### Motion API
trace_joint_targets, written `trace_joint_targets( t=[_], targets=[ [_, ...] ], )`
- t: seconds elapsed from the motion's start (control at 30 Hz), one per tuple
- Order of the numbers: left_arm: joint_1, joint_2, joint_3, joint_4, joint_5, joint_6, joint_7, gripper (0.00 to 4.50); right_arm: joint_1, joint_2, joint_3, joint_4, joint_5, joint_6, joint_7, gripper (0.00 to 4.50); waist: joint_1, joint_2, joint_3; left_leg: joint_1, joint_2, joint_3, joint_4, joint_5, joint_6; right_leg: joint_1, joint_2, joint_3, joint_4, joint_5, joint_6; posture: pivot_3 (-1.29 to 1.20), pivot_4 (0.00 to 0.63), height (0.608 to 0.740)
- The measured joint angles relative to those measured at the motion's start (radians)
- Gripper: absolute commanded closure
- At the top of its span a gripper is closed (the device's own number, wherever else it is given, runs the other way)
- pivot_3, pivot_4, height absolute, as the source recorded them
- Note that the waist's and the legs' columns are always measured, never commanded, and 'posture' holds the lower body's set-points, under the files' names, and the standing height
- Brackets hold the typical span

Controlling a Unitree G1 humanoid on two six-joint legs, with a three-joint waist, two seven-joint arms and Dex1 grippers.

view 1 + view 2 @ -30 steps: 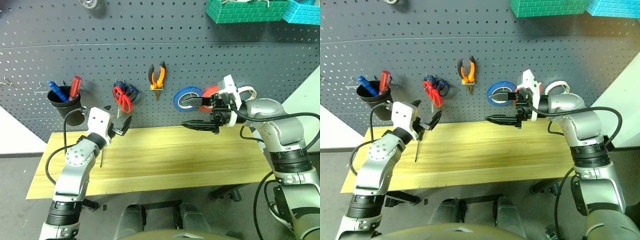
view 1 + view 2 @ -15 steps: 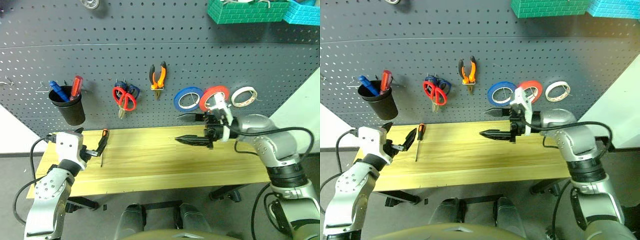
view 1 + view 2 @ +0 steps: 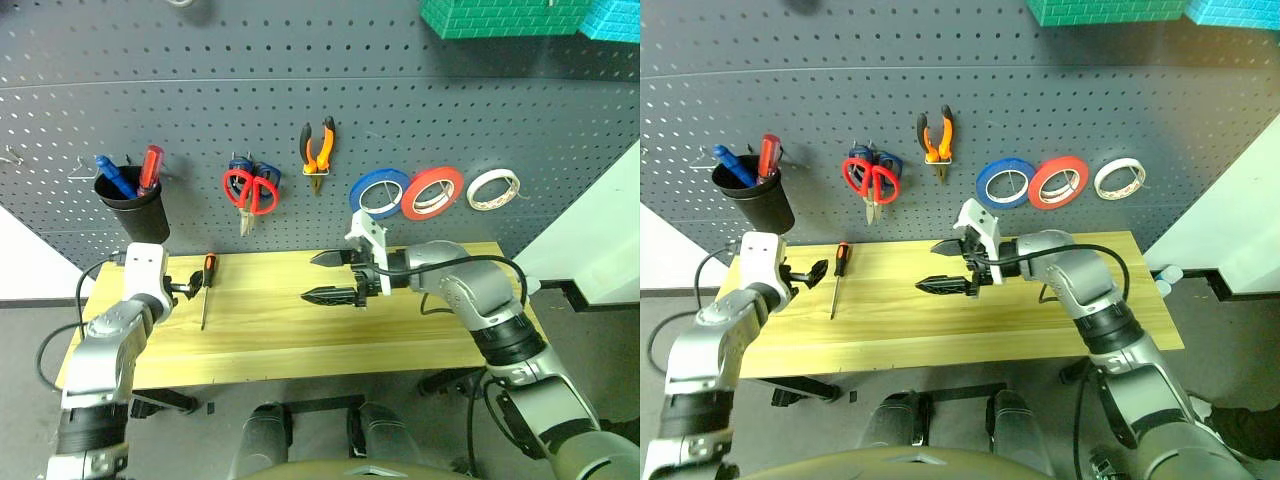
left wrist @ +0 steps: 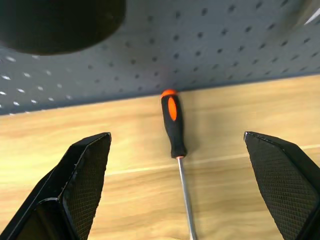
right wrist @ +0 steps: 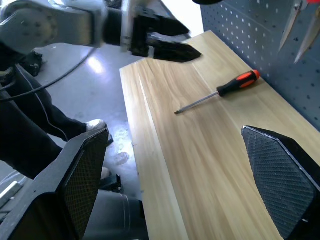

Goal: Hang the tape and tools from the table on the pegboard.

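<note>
- Here, long bench point(image 3: 420, 330) of light yellowish wood w/ visible grain, set against large dark grey perforated pegboard point(image 3: 420, 130).
- Slim screwdriver w/ orange-and-black handle point(image 3: 205, 288): lies flat on bench nr its left end, handle toward pegboard, shaft pointing to front edge; nothing touches it.
- Left tool point(image 3: 183, 291): black fingers spread wide, empty, low over bench just beside screwdriver handle; in left wrist view, handle sits between the two fingers point(image 4: 82, 172), apart from both.
- Right tool point(image 3: 330, 276): fingers wide apart, empty, pointing toward robot's left, above bench mid-section, well apart from screwdriver.
- Red-handled scissors point(image 3: 250, 195): hang on pegboard, blades down, overlapping blue-handled scissors point(image 3: 266, 178) behind.
- Small pliers w/ orange-and-black handles point(image 3: 317, 150): hang on pegboard, nose down, right of scissors.
- Three tape rolls in a row on pegboard: blue point(image 3: 380, 194), red point(image 3: 432, 192), white point(image 3: 494, 189); blue & red overlap at rims.
- Black cup point(image 3: 133, 210) on pegboard at left, holding blue-handled point(image 3: 110, 176) & red-handled point(image 3: 149, 169) screwdrivers.
- Green & light-blue plastic bins point(image 3: 490, 17) at pegboard top.
</note>
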Motion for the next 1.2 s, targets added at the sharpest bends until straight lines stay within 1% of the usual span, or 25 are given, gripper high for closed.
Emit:
trace_joint_targets(
  t=[0.1, 0.23, 0.43, 0.53, 0.7, 0.77, 0.87, 0.9, 1.07, 1.2],
  targets=[
    [-0.096, 0.001, -0.015, 0.069, 0.013, 0.111, 0.034, 0.03, -0.006, -0.003, -0.003, -0.001, 0.002, 0.037, 0.001, 0.0, 0.007, -0.001, 0.022, -0.002, 0.0, -0.001, 0.0, 0.0, 0.0, -0.001, 0.0, -0.001, 0.0, 0.0, 0.001, 0.22, 0.269, 0.74],
    [-0.178, 0.0, -0.019, 0.143, 0.014, 0.221, 0.06, 0.03, -0.001, -0.023, -0.004, -0.011, 0.003, 0.068, 0.003, 0.0, 0.013, -0.001, 0.05, -0.003, 0.0, -0.002, -0.002, 0.0, 0.0, -0.003, 0.0, -0.001, 0.0, 0.0, 0.001, 0.22, 0.292, 0.74],
    [-0.287, -0.015, -0.048, 0.293, 0.044, 0.236, 0.09, 0.03, 0.024, -0.043, -0.006, -0.039, 0.002, 0.086, 0.002, 0.0, 0.016, -0.002, 0.089, -0.005, 0.0, -0.009, -0.001, 0.0, 0.0, -0.003, -0.001, -0.004, 0.001, 0.0, 0.001, 0.19, 0.324, 0.74],
    [-0.349, -0.028, -0.069, 0.388, 0.058, 0.195, 0.089, 0.03, 0.035, -0.042, -0.008, -0.05, 0.002, 0.091, -0.008, 0.0, 0.015, -0.001, 0.098, -0.006, 0.0, -0.009, -0.001, 0.0, 0.0, -0.004, -0.003, -0.004, 0.0, 0.0, 0.001, 0.17, 0.335, 0.74],
    [-0.453, -0.036, -0.102, 0.579, 0.091, 0.062, 0.072, 0.03, 0.059, -0.046, -0.025, -0.075, 0.004, 0.11, -0.034, 0.0, 0.013, -0.002, 0.112, -0.007, 0.0, -0.01, -0.002, 0.0, 0.0, -0.005, -0.004, -0.004, -0.001, 0.0, 0.002, 0.15, 0.346, 0.74],
    [-0.487, -0.044, -0.102, 0.66, 0.101, 0.012, 0.073, 0.03, 0.074, -0.05, -0.038, -0.094, 0.006, 0.121, -0.042, 0.0, 0.013, -0.001, 0.117, -0.01, 0.0, -0.01, -0.002, 0.0, 0.0, -0.008, -0.004, -0.005, 0.0, 0.0, 0.002, 0.14, 0.349, 0.74],
    [-0.543, -0.054, -0.099, 0.815, 0.108, -0.068, 0.079, 0.03, 0.089, -0.06, -0.048, -0.119, 0.013, 0.136, -0.058, 0.0, 0.012, -0.002, 0.118, -0.022, 0.0, -0.01, 0.001, 0.0, 0.0, -0.02, -0.003, -0.005, 0.002, 0.002, 0.005, 0.12, 0.352, 0.74],
    [-0.555, -0.057, -0.098, 0.854, 0.109, -0.087, 0.08, 0.03, 0.096, -0.064, -0.05, -0.125, 0.015, 0.142, -0.06, 0.0, 0.011, -0.003, 0.12, -0.023, 0.0, -0.011, 0.001, 0.0, 0.0, -0.021, -0.003, -0.006, 0.003, 0.002, 0.006, 0.12, 0.353, 0.74],
    [-0.653, -0.062, -0.096, 1.034, 0.122, -0.195, 0.069, 0.03, 0.118, -0.082, -0.069, -0.152, 0.031, 0.169, -0.086, 0.0, 0.011, -0.001, 0.129, -0.023, -0.004, -0.011, 0.002, 0.0, 0.0, -0.021, -0.004, -0.007, 0.007, 0.002, 0.006, 0.1, 0.357, 0.74],
    [-0.689, -0.06, -0.094, 1.113, 0.123, -0.232, 0.057, 0.03, 0.123, -0.091, -0.082, -0.161, 0.035, 0.177, -0.1, 0.0, 0.003, -0.001, 0.131, -0.023, -0.003, -0.012, 0.005, 0.0, 0.0, -0.02, -0.004, -0.007, 0.008, 0.001, 0.006, 0.09, 0.357, 0.74]
  ],
)
